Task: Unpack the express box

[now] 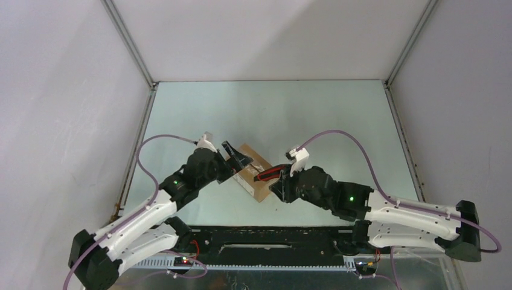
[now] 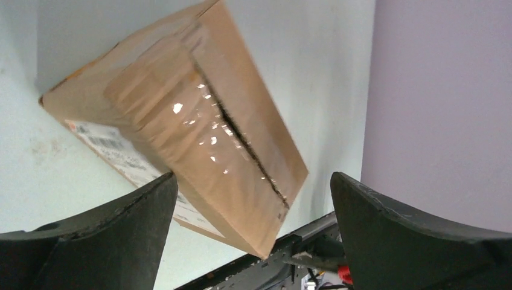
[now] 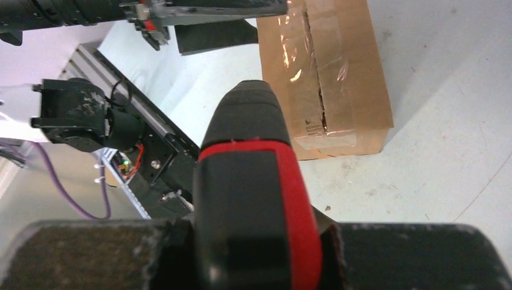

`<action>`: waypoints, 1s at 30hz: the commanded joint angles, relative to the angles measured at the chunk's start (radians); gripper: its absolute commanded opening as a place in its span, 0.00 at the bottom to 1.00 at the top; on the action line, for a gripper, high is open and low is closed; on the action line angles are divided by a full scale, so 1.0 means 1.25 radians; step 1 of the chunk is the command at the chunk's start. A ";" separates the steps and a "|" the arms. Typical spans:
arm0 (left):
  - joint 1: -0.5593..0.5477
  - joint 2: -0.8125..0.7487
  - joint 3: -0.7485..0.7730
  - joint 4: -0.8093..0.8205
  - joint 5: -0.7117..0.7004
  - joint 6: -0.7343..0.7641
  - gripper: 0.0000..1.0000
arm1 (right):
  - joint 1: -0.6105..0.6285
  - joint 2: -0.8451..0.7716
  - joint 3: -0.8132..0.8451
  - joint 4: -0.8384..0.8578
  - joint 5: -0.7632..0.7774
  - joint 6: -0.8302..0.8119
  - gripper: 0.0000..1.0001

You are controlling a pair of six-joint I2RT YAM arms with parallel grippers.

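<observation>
The express box (image 1: 256, 176), a brown taped carton, lies flat on the pale table between both arms. Its white label (image 2: 121, 154) faces sideways. The taped top seam (image 2: 241, 142) shows a dark jagged slit, and the flaps lie flat. My left gripper (image 2: 253, 176) stands open at the box's left end, both fingers in the air above it, not touching. My right gripper (image 3: 256, 241) is shut on a red-and-black utility knife (image 3: 247, 157). The knife points across the box (image 3: 338, 78). The blade tip is hidden behind the handle.
A black rail (image 1: 265, 238) with wiring runs along the table's near edge, just in front of the box's near corner. Purple cables (image 1: 338, 136) loop over both arms. Grey walls with metal posts (image 1: 130, 42) close in the table on three sides.
</observation>
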 commanded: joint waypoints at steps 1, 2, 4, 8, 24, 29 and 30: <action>0.019 -0.073 0.081 -0.012 0.099 0.190 1.00 | -0.051 -0.062 0.032 0.043 -0.143 -0.028 0.00; 0.020 -0.089 0.090 -0.009 0.129 0.237 1.00 | -0.061 -0.078 0.032 0.038 -0.176 -0.041 0.00; 0.020 -0.107 0.116 -0.015 0.188 0.329 1.00 | -0.088 -0.109 0.032 0.022 -0.248 -0.061 0.00; 0.019 -0.099 0.176 -0.019 0.314 0.454 0.99 | -0.151 -0.169 0.032 -0.015 -0.380 -0.067 0.00; -0.052 0.067 0.240 0.160 0.698 0.477 0.93 | -0.284 -0.237 0.032 -0.023 -0.584 -0.032 0.00; -0.054 0.068 0.224 0.194 0.725 0.457 0.89 | -0.307 -0.239 0.032 -0.021 -0.607 -0.023 0.00; -0.055 0.074 0.226 0.191 0.727 0.458 0.88 | -0.310 -0.238 0.033 -0.017 -0.614 -0.022 0.00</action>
